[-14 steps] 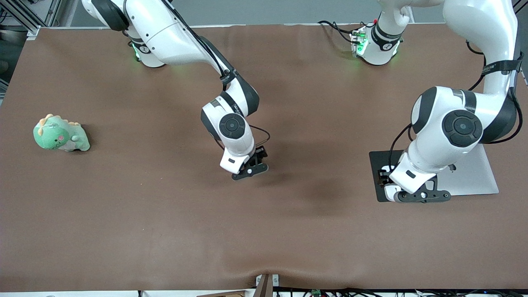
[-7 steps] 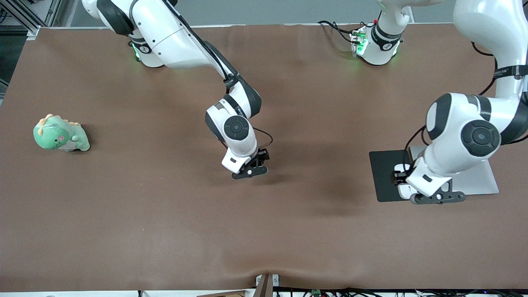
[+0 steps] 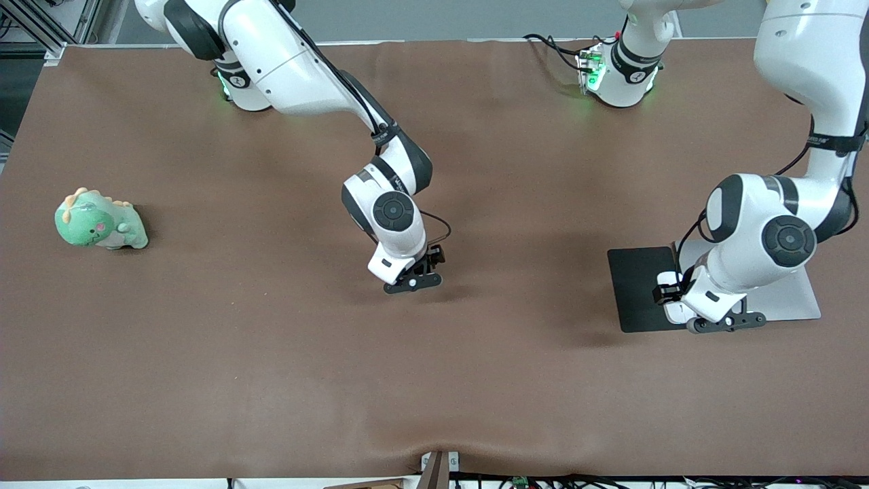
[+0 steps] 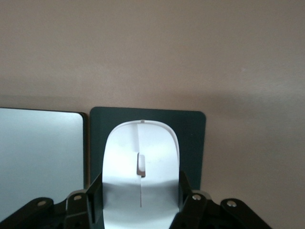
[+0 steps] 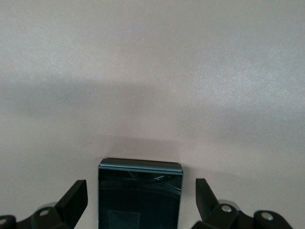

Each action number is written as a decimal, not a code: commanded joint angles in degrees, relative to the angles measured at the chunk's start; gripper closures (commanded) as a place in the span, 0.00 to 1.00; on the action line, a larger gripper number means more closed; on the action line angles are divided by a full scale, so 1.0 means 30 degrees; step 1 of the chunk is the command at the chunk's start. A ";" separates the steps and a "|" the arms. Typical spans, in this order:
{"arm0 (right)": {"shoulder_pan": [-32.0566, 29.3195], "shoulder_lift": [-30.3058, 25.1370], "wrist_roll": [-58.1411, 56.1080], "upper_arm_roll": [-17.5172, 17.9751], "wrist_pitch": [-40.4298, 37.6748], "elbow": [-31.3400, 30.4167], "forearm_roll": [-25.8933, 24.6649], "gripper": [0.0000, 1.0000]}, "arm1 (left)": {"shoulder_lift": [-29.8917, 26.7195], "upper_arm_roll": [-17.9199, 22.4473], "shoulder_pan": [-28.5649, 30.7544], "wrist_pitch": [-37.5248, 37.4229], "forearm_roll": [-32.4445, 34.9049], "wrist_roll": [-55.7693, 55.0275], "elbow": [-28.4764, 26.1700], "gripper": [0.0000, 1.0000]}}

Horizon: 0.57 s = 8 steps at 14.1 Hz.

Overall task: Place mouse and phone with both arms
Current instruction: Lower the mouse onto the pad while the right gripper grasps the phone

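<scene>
Left gripper: clenched on the glossy white oval mouse, held well above the flat black rectangular pad, beside a silver-grey slab.
Right gripper: released, fingers apart either side of the glossy black phone, which is seen lying on the brown surface mid-table.
Elsewhere: green plush dinosaur toward the right arm's end.

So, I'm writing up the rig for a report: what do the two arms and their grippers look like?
Both arms are glossy white with rounded shells, black bands at the joints and round dark caps on the wrist joints. Thin black cables run along each arm. The bases glow green. The left gripper and right gripper are black two-finger units on flat black brackets with small screws.
</scene>
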 commanded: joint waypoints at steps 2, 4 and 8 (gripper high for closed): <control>0.0294 0.0659 0.0924 -0.0119 0.0437 0.0581 -0.0391 0.00 | 0.0333 -0.0165 0.0294 0.1459 -0.0095 0.0270 -0.0911 0.93; 0.0412 0.0834 0.0983 -0.0119 0.0703 0.0581 -0.0391 0.00 | 0.0686 -0.0165 0.0294 0.1606 -0.0095 0.0240 -0.0911 0.95; 0.0413 0.0835 0.0983 -0.0119 0.1230 0.0551 -0.0626 0.74 | 0.1594 -0.0165 0.0498 0.2426 -0.0095 0.0270 -0.0940 0.94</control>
